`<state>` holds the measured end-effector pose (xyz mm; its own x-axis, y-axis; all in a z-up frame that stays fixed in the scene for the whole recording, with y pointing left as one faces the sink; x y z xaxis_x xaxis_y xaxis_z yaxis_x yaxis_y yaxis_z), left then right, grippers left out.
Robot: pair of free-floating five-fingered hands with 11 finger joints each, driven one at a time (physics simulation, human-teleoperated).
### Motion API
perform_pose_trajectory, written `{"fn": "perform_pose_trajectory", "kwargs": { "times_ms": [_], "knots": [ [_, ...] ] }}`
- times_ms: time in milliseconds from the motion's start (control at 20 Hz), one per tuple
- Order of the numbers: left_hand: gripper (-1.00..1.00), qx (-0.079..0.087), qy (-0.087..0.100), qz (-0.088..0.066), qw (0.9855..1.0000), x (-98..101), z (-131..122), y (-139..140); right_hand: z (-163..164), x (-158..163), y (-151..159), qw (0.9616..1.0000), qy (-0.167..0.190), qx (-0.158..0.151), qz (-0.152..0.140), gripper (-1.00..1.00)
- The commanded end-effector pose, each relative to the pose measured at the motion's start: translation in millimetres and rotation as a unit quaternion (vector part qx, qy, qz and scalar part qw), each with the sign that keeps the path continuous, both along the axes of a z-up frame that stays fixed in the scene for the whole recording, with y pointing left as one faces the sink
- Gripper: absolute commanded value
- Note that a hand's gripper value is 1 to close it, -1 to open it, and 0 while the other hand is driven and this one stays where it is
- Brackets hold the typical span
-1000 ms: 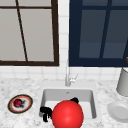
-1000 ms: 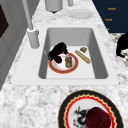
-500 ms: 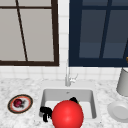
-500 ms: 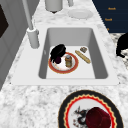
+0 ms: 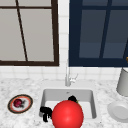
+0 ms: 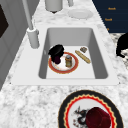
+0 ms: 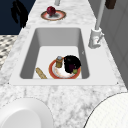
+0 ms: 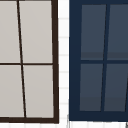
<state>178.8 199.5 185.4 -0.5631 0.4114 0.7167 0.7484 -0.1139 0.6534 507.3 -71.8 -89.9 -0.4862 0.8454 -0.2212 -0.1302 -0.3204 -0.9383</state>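
In the sink (image 6: 100, 62) lies a red-rimmed plate (image 6: 62, 67) – on it a small jar (image 6: 68, 60) and a dark fruit (image 6: 57, 59). The right hand (image 6: 56, 50) rests over the fruit; whether it pinches, I cannot tell. The left hand (image 5: 46, 112) hangs in front of the counter – fingers drooping loose.

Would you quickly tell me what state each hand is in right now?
Left hand: hanging in front of the counter, fingers pointing down, holding nothing.
Right hand: down in the sink over the red-rimmed plate; its grip cannot be told.
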Motion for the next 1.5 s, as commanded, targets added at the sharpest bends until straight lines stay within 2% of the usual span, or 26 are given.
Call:
{"fn": "perform_pose_trajectory", "kwargs": {
  "times_ms": [0,150,350,550,650,900,1250,1450],
  "knots": [
    [0.0,0.0,0.0,0.0,1.0,0.0,0,0,12,-2,-16,0.9998,-0.019,0.0,-0.002,1.0],
    [0.0,0.0,0.0,0.0,1.0,0.0,0,0,33,-5,-21,0.9994,-0.033,0.005,0.003,1.0],
    [0.0,0.0,0.0,0.0,1.0,0.0,0,0,57,-14,-23,0.9994,-0.028,0.019,-0.004,1.0],
    [0.0,0.0,0.0,0.0,1.0,0.0,0,0,79,-13,-12,0.9988,-0.028,0.02,-0.037,1.0],
    [0.0,0.0,0.0,0.0,1.0,0.0,0,0,97,-23,-20,0.9981,-0.023,0.021,-0.054,1.0],
    [0.0,0.0,0.0,0.0,1.0,0.0,0,0,136,-34,-21,0.9972,-0.028,0.014,-0.068,1.0],
    [0.0,0.0,0.0,0.0,1.0,0.0,0,0,180,-55,-38,0.9975,-0.043,0.006,-0.056,1.0],
    [0.0,0.0,0.0,0.0,1.0,0.0,0,0,206,-69,-48,0.9973,-0.043,0.007,-0.058,1.0]
  ]
}}
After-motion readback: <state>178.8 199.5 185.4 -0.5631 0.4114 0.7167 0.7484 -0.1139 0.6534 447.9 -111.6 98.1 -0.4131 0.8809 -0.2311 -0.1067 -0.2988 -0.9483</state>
